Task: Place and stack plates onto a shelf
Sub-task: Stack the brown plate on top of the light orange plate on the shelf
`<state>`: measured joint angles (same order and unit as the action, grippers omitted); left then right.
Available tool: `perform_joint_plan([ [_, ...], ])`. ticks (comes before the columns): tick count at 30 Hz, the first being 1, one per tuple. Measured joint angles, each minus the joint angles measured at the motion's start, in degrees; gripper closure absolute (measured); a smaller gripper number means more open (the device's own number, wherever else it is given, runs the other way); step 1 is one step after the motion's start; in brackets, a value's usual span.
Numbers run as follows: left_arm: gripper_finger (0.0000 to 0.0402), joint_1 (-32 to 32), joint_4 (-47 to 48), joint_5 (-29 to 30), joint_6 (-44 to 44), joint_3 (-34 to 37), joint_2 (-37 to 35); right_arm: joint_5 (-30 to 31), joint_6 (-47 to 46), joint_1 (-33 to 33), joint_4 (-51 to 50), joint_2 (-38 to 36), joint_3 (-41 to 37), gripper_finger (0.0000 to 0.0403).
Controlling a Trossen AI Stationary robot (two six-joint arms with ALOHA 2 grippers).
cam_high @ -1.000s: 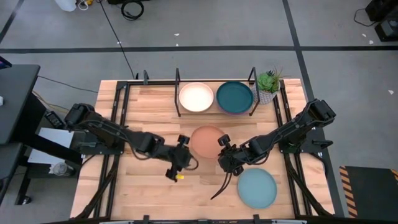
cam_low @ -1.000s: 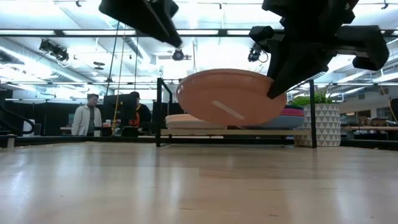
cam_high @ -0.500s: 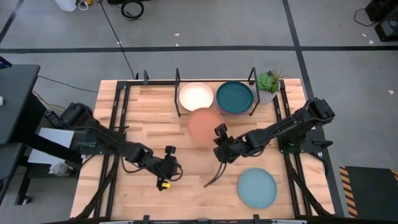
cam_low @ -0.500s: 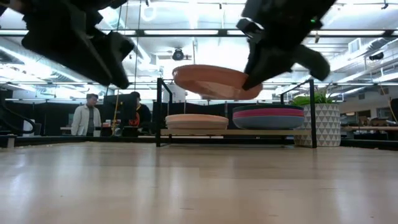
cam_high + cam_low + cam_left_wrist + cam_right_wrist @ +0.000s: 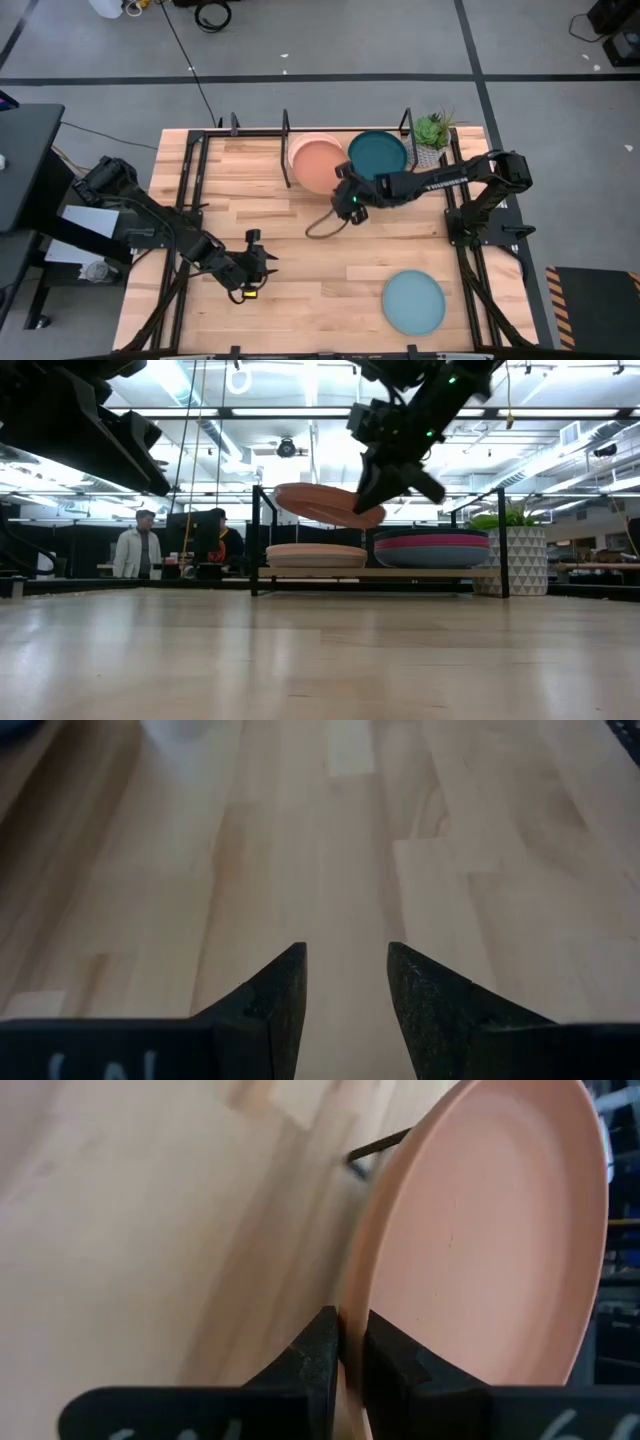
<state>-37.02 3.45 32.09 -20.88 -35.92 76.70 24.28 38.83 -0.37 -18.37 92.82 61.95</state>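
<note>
My right gripper (image 5: 350,196) is shut on the tan-brown plate (image 5: 320,166), which hovers over the shelf's (image 5: 286,128) left bay. In the low view this plate (image 5: 326,503) hangs above the cream plate (image 5: 316,555), which lies flat on the shelf. The dark teal plate (image 5: 378,157) tops a stack (image 5: 432,548) in the neighbouring spot. A light aqua plate (image 5: 413,302) lies flat on the table near the near right corner. My left gripper (image 5: 250,274) is open over bare wood at the near left, touching nothing (image 5: 345,982). My right gripper pinches the tan-brown plate's rim (image 5: 352,1330) on its near right side, one finger on the upper face and one beneath. The fingers reach in slanting down from the table's right. The plate is lifted clear and tilted, above the cream plate.
A small potted plant (image 5: 431,135) stands at the shelf's right end. Upright black posts (image 5: 256,540) stand at the shelf's ends. A dark cable loop (image 5: 320,226) hangs below my right wrist. People stand in the room beyond the table (image 5: 138,548). Bare wood lies mid-table.
My right gripper has carried the tan-brown plate from mid-table toward the far edge and up over the shelf's left bay, and the plate now covers the cream plate from above. My left gripper has drawn back from the plate toward the near left.
</note>
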Motion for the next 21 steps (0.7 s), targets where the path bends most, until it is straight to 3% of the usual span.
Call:
perform_joint_plan([
  [5,0.0253,-0.9,0.0,2.1,-1.1,0.6,-1.2,-4.5,4.6,-5.0,5.5,0.0,0.0,0.0361],
  [21,0.0253,-0.7,-0.8,4.6,1.0,0.6,-1.2,-14.9,2.3,-13.4,13.5,3.3,0.0,0.0361],
])
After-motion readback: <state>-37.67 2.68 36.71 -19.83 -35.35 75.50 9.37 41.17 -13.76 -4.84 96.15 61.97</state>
